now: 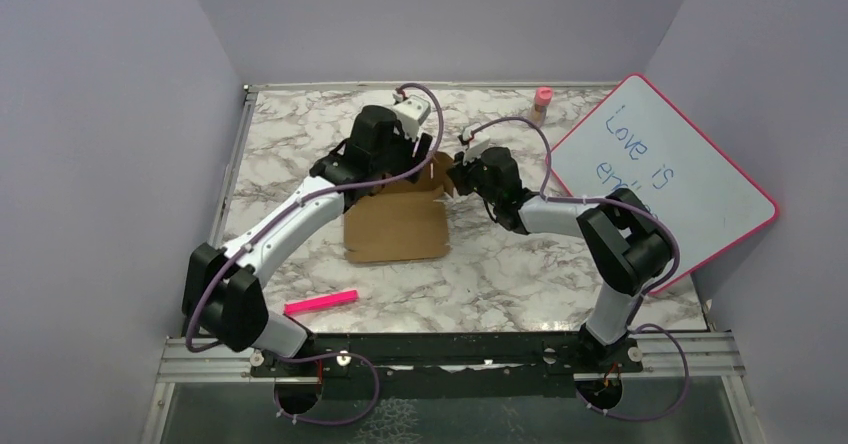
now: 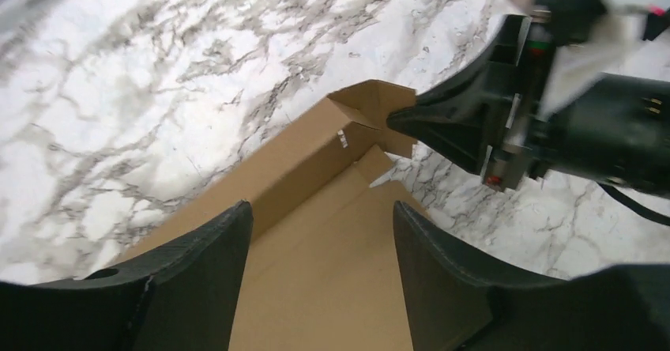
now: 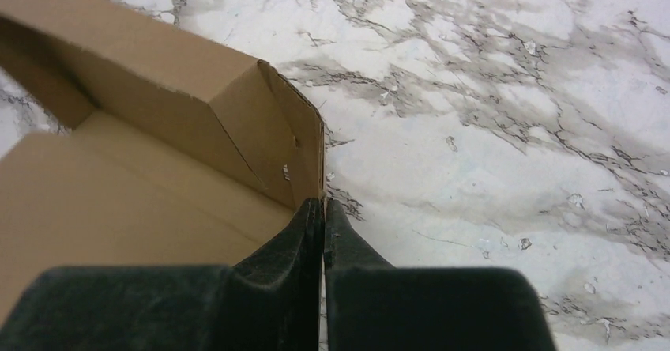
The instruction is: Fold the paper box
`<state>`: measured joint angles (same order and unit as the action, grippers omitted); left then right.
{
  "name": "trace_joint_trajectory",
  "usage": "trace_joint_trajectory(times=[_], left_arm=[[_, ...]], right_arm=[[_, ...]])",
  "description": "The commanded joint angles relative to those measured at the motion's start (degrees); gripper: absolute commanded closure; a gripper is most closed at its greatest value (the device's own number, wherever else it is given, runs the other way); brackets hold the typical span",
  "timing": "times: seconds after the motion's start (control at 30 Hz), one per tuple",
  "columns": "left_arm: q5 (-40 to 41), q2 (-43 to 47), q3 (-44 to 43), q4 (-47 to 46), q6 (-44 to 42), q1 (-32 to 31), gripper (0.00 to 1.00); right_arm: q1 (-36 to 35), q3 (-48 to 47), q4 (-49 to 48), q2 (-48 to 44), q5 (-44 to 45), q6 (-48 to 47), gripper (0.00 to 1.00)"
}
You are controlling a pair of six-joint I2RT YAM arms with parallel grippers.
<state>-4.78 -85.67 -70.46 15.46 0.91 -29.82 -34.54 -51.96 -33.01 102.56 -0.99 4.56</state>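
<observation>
Step in hand: raising the far wall. The box (image 1: 397, 226) lies mostly flat at the centre of the table (image 1: 520, 264). The right gripper (image 3: 322, 205) pinches the corner flap (image 3: 304, 149) at the box's 1 o'clock. The left gripper (image 2: 322, 209) hangs over the 12 o'clock edge, jaws spread and empty.

Next move: the left jaws probably need to fold the wall inward.

The whiteboard (image 1: 665, 179), at 3 o'clock, reads "Love is"; the rest is unreadable.
</observation>
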Motion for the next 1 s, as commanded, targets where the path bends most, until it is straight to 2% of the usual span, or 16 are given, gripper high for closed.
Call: trace_joint_trajectory(times=[0.0,0.13,0.3,0.47,0.7,0.97], left_arm=[[16.80,7.07,4.01,0.01,-12.32,-7.49,0.30],[22.28,10.62,8.61,-2.70,-18.94,-11.04,0.22],[27.56,11.21,12.67,-7.74,-28.12,-11.27,0.17],[24.79,9.36,13.72,-8.66,-35.61,-8.35,0.15],[18.57,6.24,15.39,-11.81,-40.24,-1.40,0.20],[15.31,1.20,14.52,-13.85,-41.75,0.67,0.30]], right_arm=[[-0.45,1.60,-4.80,1.62,-1.17,-2.36,0.94],[-0.46,1.27,-4.95,2.35,-3.17,-2.36,0.94],[-0.48,1.86,-6.26,2.71,-5.67,-3.22,0.95],[-0.44,1.78,-6.05,2.72,-6.78,-3.61,0.95],[-0.44,2.19,-6.57,2.53,-8.27,-3.42,0.96],[-0.49,2.14,-6.95,2.77,-9.46,-3.06,0.96]])
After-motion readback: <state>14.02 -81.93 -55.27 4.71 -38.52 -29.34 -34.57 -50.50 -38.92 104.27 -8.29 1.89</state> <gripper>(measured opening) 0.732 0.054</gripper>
